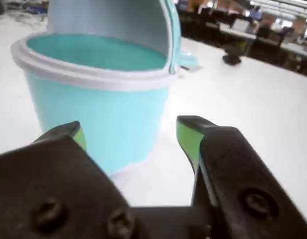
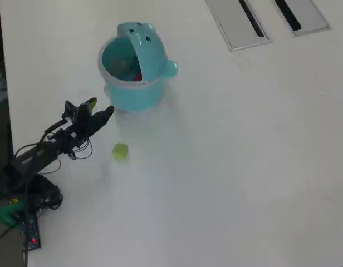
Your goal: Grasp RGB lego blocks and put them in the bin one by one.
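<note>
Surface: white tabletop, two grey slots far beyond.
Bin: light-teal plastic bucket, lid up, just ahead of the pincer.
Pincer: black gripper, jaws apart, empty.
Block: small yellow-green cube, behind and to the pincer's side.

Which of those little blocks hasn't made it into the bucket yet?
The yellow-green block: it lies alone on the white table, near the open gripper. Red and some blue already show inside the bin.
</note>
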Robot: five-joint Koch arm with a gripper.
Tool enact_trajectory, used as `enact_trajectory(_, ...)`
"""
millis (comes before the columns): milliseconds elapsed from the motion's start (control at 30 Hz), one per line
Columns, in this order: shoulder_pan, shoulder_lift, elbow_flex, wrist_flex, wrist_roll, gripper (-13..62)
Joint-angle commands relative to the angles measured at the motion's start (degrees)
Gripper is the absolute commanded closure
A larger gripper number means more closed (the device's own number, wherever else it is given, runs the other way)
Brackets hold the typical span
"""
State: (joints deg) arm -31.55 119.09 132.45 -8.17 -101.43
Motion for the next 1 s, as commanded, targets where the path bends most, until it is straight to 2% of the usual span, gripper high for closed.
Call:
enact_trajectory(0, 0.4, 3.1, -0.5, 0.7, 0.4, 16.3)
enact_trajectory(267, 7.0, 8.3, 5.1, 7.8, 1.6, 14.8)
enact_trajectory(533, 13.9, 8.5, 5.5, 13.7, 1.7, 14.9)
enact_trajectory(967, 15.4, 6.6, 9.4, 18.2, 5.2, 15.0)
